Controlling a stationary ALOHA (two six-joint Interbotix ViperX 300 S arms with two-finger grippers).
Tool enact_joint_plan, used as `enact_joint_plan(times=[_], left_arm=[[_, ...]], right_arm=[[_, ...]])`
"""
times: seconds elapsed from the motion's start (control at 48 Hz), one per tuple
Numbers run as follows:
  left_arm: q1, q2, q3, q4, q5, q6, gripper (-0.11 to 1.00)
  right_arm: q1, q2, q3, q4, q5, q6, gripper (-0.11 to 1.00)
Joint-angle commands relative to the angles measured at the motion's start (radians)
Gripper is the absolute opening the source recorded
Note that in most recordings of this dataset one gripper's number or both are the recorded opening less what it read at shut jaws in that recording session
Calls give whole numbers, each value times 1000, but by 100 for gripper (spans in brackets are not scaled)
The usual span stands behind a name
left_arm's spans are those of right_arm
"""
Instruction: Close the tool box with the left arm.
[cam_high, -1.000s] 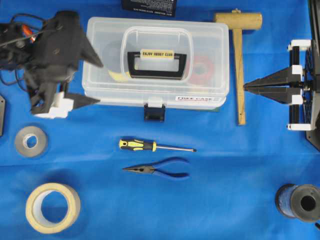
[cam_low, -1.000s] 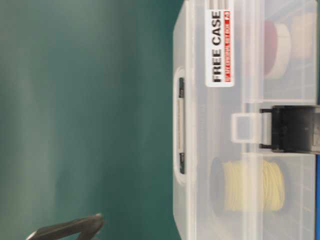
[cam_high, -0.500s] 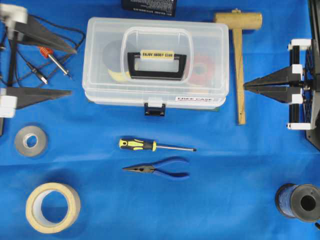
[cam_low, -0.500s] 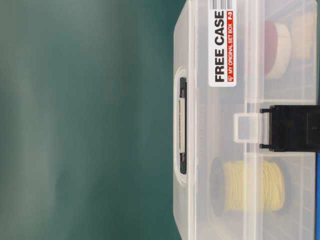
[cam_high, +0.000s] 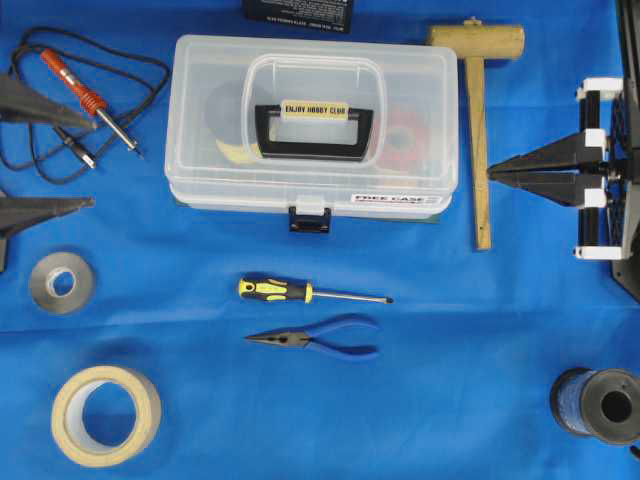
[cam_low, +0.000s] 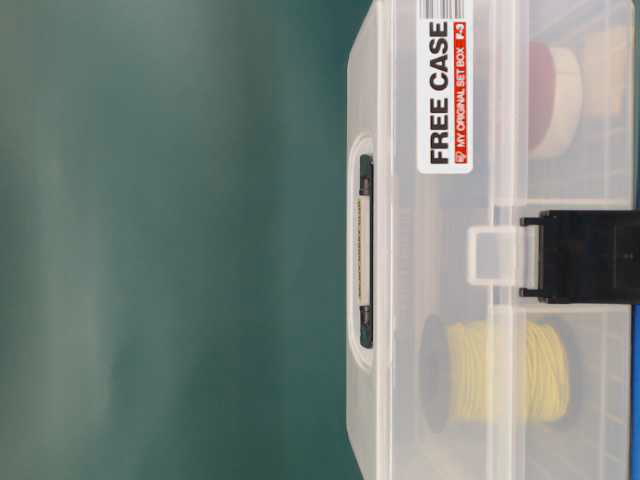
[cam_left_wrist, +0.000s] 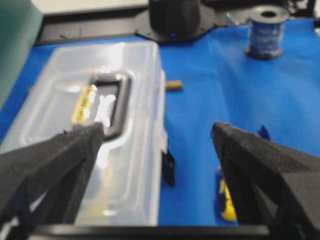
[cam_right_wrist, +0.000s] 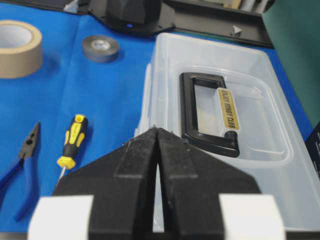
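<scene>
Tool box (cam_high: 312, 125): clear case, lid down, dark latch (cam_high: 309, 220) on near face, long axis left–right. Left gripper (cam_high: 25, 155) left of box, well apart, jaws wide, empty; farther arm. Right gripper (cam_high: 520, 172) right of box, closed, empty. Inside box: yellow roll (cam_low: 505, 372), red-and-white roll (cam_low: 555, 97).

My bench is covered edge to edge by a bright blue cloth (cam_high: 450, 400), faintly creased in a horizontal line across its middle. The light falls evenly from above — soft, short shadows only. Towards ten o'clock from my left wrist a dull green wall (cam_left_wrist: 15, 40) rises beside the cloth, and the same green fills the whole left side of the table-level view (cam_low: 170, 240), plain and blurred. At twelve o'clock from that wrist a dark strip (cam_left_wrist: 100, 27) borders the cloth's far edge — beyond it, a pale band.
</scene>
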Motion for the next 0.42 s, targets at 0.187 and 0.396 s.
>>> enact_joint_plan(times=[0.187,0.396], left_arm=[[-60,-43,147,-2,-137,-3,87],[-64,-41,204,-5,-163,-5,87]], right_arm=[[-2,5,-14,-2,-14,0,0],[-2,5,-14,-2,-12,0,0]])
